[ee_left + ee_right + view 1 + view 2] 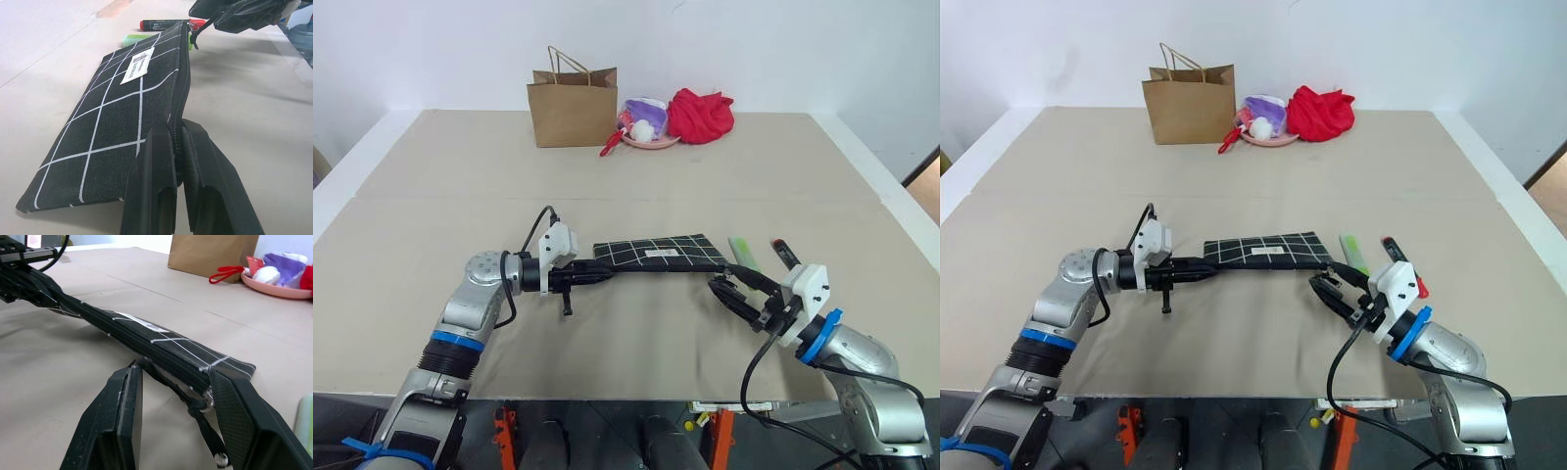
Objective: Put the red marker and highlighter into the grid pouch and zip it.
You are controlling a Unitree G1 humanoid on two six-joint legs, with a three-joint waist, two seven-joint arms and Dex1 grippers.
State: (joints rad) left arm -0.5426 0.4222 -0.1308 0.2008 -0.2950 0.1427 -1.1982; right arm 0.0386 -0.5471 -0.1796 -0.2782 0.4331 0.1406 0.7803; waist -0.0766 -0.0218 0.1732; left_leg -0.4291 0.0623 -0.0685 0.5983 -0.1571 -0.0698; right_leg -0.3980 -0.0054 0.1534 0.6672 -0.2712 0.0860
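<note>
The grid pouch (656, 253) is black with white lines and stretches between my two grippers at the table's middle, its zipper edge toward me. My left gripper (602, 275) is shut on the pouch's left end (122, 112), pinching the zipper seam. At the pouch's right end my right gripper (729, 289) is open, its fingers (122, 396) spread on either side of the black zipper pull cord (200, 411) without clamping it. Just beyond the pouch's right end, the lime-green highlighter (744, 257) and the red marker (786, 253) lie on the table.
A brown paper bag (573, 103) stands at the far edge. Beside it are a pink plate (651, 140) holding small items and a red cloth (700, 116). The beige table (460, 186) spreads wide around the pouch.
</note>
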